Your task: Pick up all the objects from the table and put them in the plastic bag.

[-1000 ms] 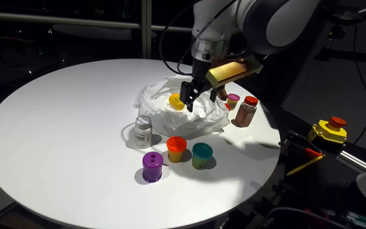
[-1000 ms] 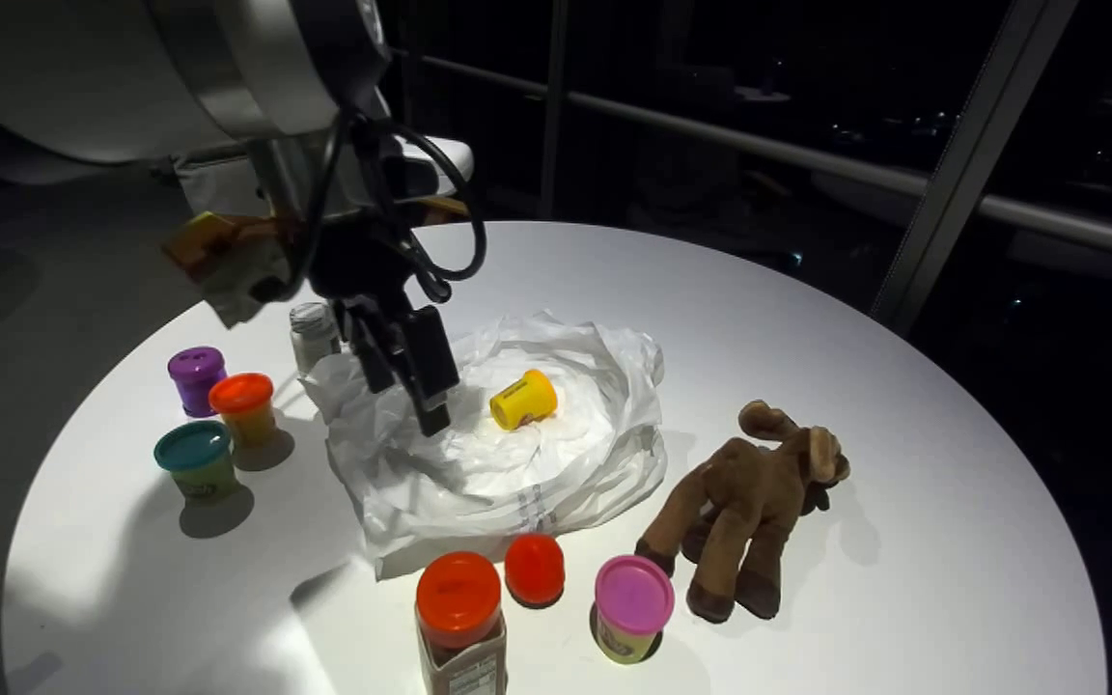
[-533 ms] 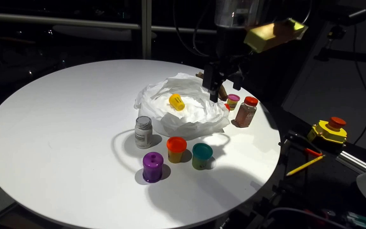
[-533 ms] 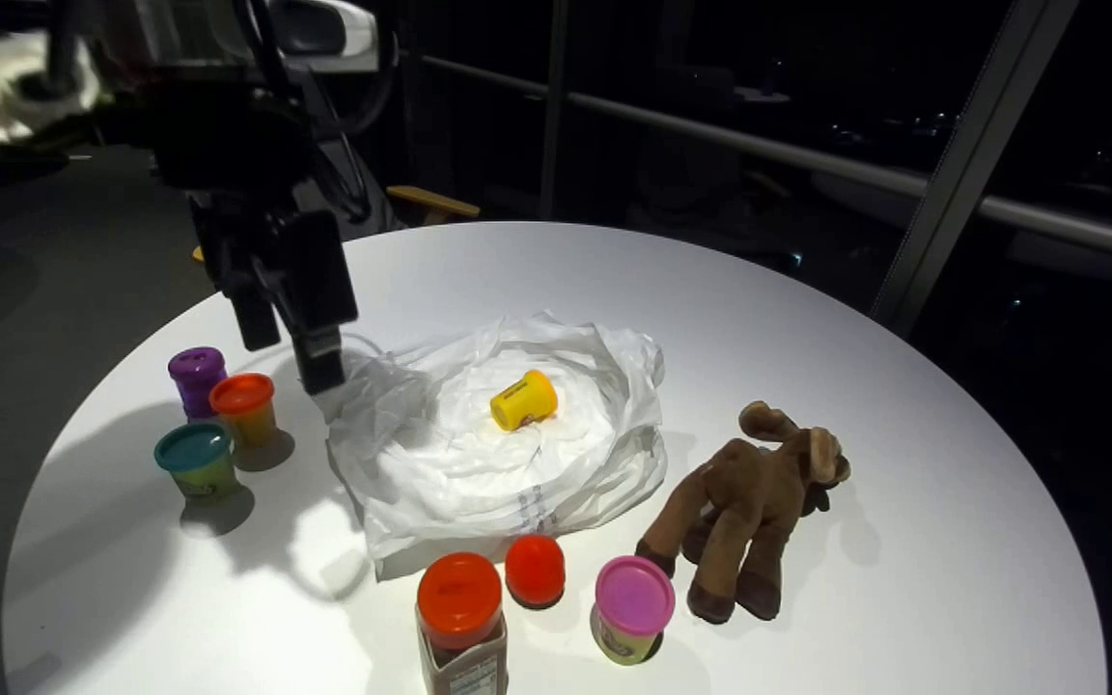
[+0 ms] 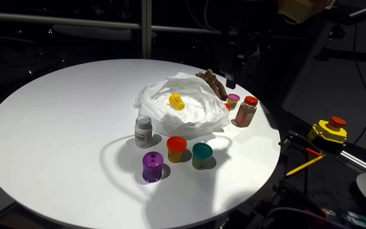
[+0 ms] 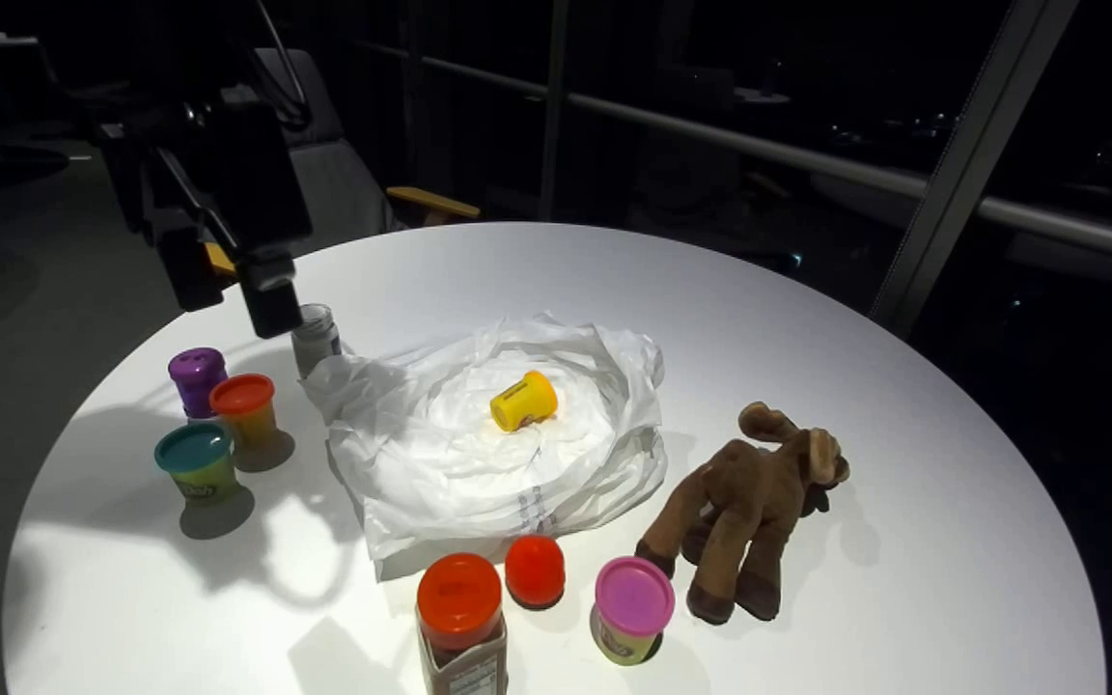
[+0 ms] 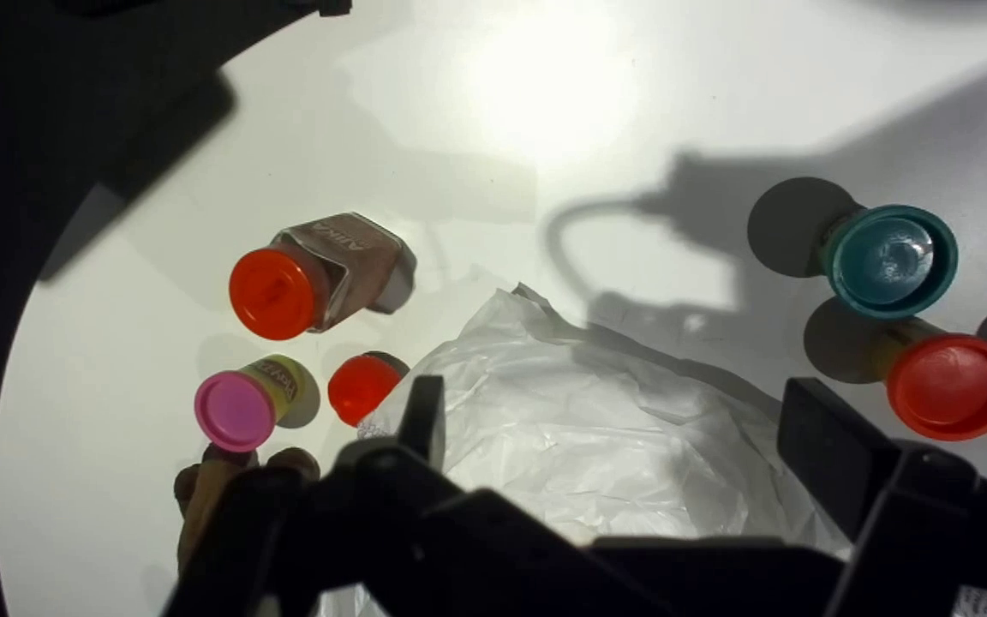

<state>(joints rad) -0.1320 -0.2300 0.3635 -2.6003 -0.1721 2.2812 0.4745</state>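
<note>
A thin, wrinkled, translucent white plastic bag lies spread out on a large, round white desk. Inside the bag, a small yellow plastic tub rests tipped on its side. A rounded red piece sits just beside the bag; a little farther from it stand a squarish brown bottle with a red cap and a yellow tub with a pink lid, both upright. A brown furry toy animal lies near the bag. On the bag's side away from the toy, a small bottle with a whitish label and pale cap stands near the bag, as do a yellow tub with an orange lid and a tub with a teal lid; a purple cup with two holes in its top stands farther from it. The black hand hangs higher than the bag, its fingers spread wide. Well apart from the bag, off the desk, a yellow pencil and a yellow device with a red knob rest on a black surface.
</note>
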